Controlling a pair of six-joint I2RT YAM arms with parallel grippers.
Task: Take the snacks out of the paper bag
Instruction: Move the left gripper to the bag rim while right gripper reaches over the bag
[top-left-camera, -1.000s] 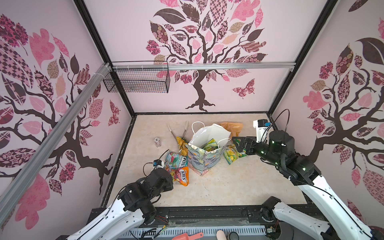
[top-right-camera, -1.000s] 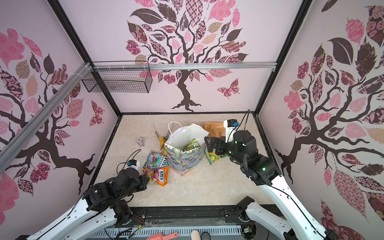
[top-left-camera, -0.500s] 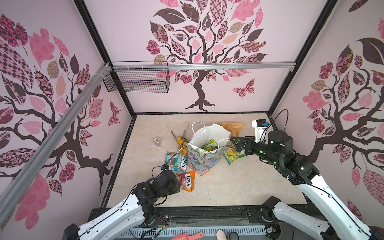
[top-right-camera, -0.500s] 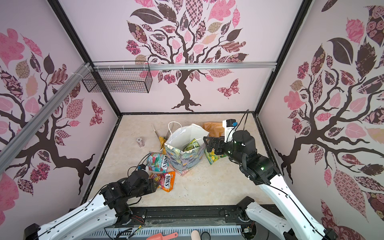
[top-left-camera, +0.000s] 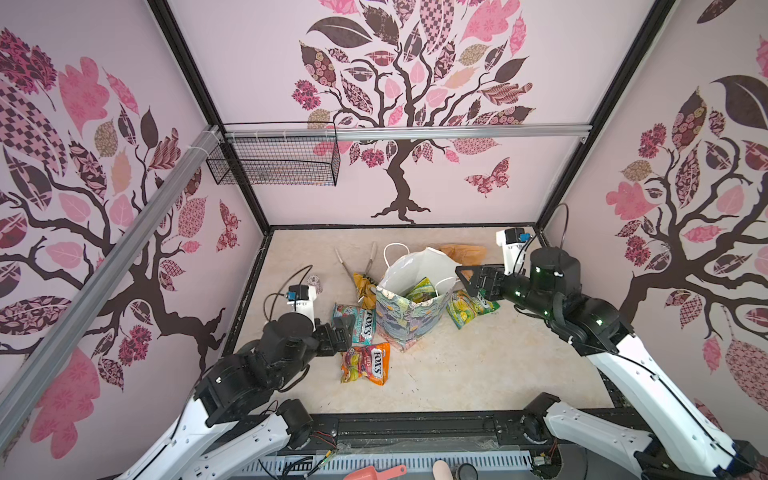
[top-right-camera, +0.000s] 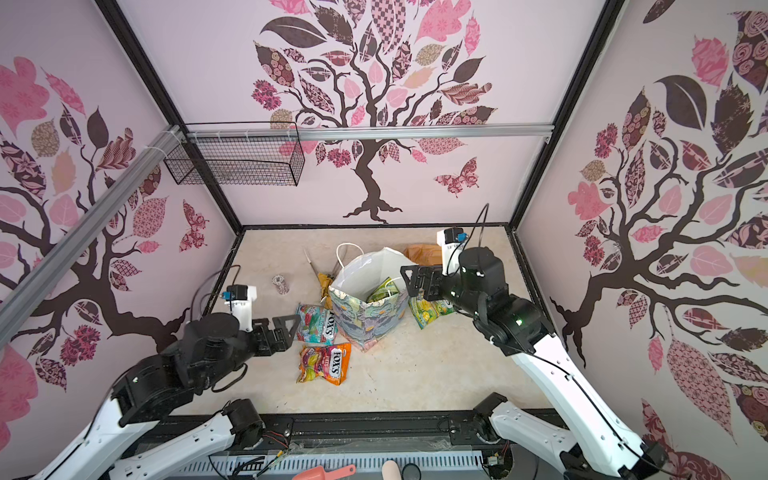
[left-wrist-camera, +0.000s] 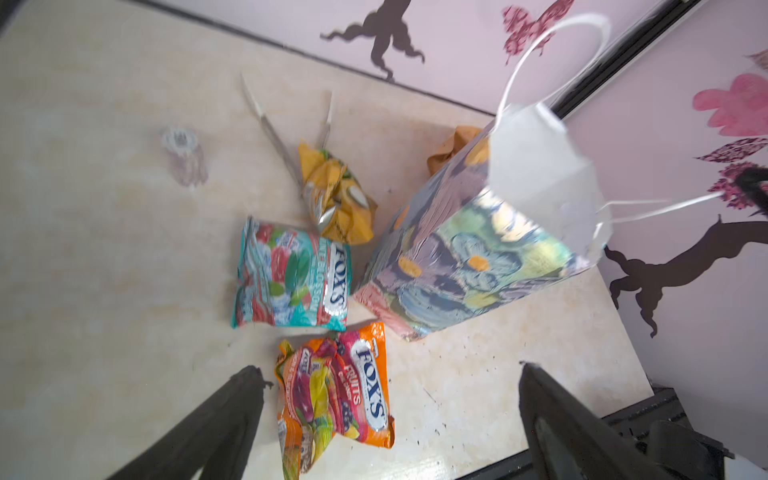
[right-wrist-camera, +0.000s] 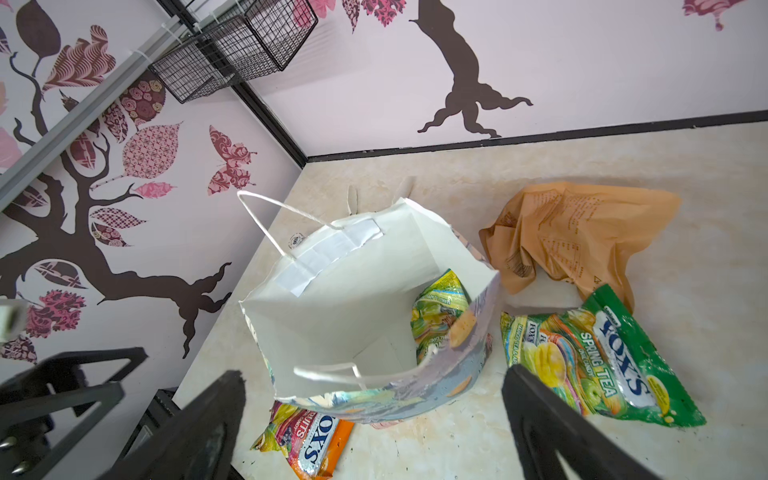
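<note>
The fingers of my left gripper (left-wrist-camera: 388, 368) stand wide apart and hold nothing. The orange pouch (left-wrist-camera: 353, 386) lies on the table (left-wrist-camera: 104, 249) under the gap between them, the teal pouch (left-wrist-camera: 291, 282) just beyond it, and the gold wrapper (left-wrist-camera: 336, 195) farther. My right gripper (right-wrist-camera: 372, 372) is also spread and empty, above the open mouth of the paper bag (right-wrist-camera: 332, 299). One green pouch (right-wrist-camera: 436, 316) leans inside; a second green pouch (right-wrist-camera: 594, 357) lies outside, near one fingertip.

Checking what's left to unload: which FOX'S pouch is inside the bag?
The green-yellow pouch leaning on the white inner wall of the paper bag. Its green-yellow twin, the teal-red pouch and the orange pouch all lie outside on the table.
</note>
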